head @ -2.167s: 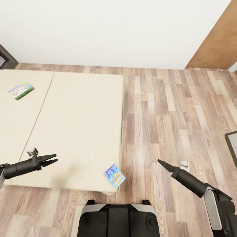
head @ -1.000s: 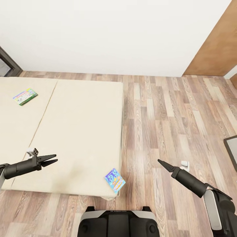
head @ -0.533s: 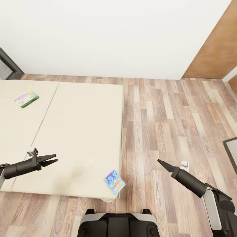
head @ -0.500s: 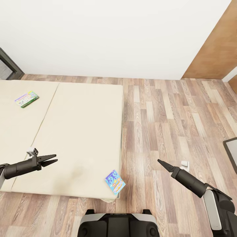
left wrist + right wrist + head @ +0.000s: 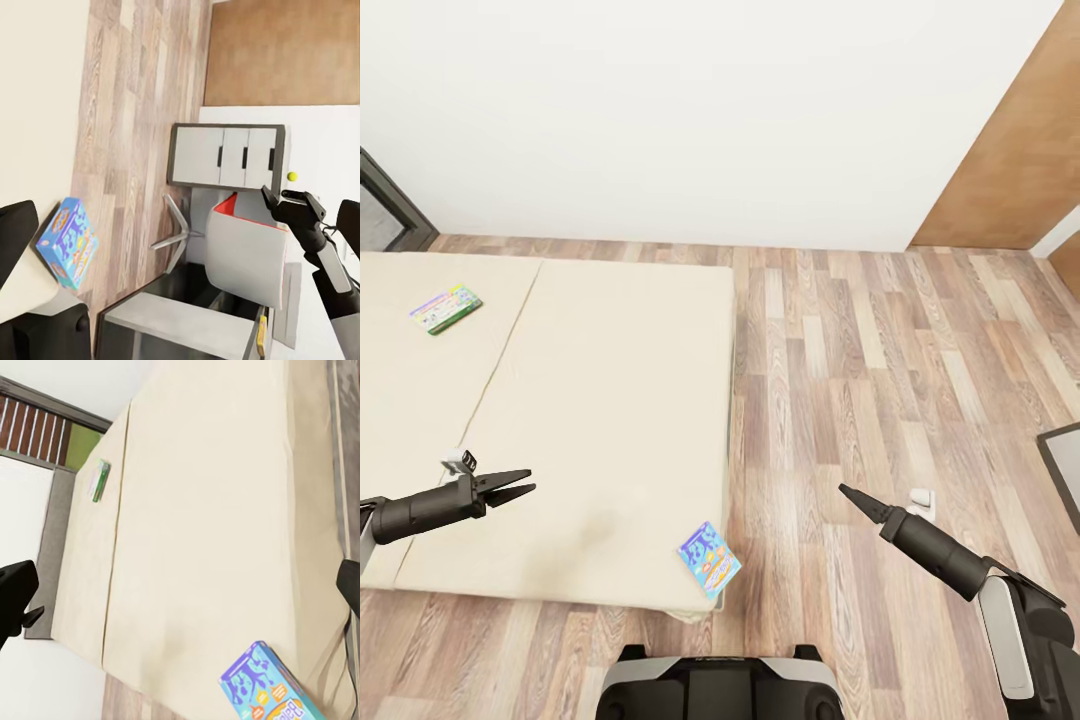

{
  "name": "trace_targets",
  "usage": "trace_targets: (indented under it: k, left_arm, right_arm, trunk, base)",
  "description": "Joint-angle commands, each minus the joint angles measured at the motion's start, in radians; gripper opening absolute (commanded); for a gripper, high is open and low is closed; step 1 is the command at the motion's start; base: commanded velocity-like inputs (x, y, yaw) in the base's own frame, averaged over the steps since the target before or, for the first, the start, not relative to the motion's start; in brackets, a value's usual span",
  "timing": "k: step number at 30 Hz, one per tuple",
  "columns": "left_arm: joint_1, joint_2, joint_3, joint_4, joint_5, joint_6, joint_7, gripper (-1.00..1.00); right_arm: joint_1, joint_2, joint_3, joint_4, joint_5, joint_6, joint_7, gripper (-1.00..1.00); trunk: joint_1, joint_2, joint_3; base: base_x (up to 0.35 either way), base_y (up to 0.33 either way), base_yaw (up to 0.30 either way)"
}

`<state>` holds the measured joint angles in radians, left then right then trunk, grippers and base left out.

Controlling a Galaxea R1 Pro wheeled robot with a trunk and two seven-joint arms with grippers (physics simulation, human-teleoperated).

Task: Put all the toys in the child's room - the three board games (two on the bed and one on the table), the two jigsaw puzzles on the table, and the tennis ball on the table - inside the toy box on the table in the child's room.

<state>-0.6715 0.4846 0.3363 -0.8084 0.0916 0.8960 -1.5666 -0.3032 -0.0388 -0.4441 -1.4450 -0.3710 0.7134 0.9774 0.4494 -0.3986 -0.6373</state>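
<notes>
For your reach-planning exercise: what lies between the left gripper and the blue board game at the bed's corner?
In the head view, only bare cream bed lies between the left gripper and the blue board game.

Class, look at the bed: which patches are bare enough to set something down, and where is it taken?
The bed lies bare between the green board game near its far left and the blue board game at its near right corner. Only those two spots are taken.

Whole head view shifted with the camera, bed (image 5: pixel 560 420) and both board games sitting lower, arms unchanged
</notes>
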Motion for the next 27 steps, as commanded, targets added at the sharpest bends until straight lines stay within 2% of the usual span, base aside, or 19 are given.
trace_targets:
  k: [1, 24, 27]
  left_arm:
    - [0.0, 0.0, 0.0, 0.0, -0.001, 0.011, -0.004, 1.0]
    - [-0.001, -0.003, -0.003, 0.0, -0.002, 0.011, -0.004, 1.0]
    - [-0.002, -0.003, -0.003, 0.0, -0.002, 0.011, -0.004, 1.0]
  right_arm:
    - [-0.001, 0.0, -0.001, 0.0, -0.004, 0.006, 0.001, 1.0]
    - [-0.001, -0.001, -0.001, 0.0, -0.004, 0.006, 0.001, 1.0]
    - [0.0, 0.001, -0.011, 0.002, -0.003, 0.006, 0.001, 1.0]
  trunk:
    - [0.001, -0.001, 0.001]
    - [0.001, -0.001, 0.038]
    - [0.001, -0.001, 0.043]
  base:
    - [0.0, 0.0, 0.0]
    - [0.0, 0.0, 0.0]
    - [0.0, 0.0, 0.0]
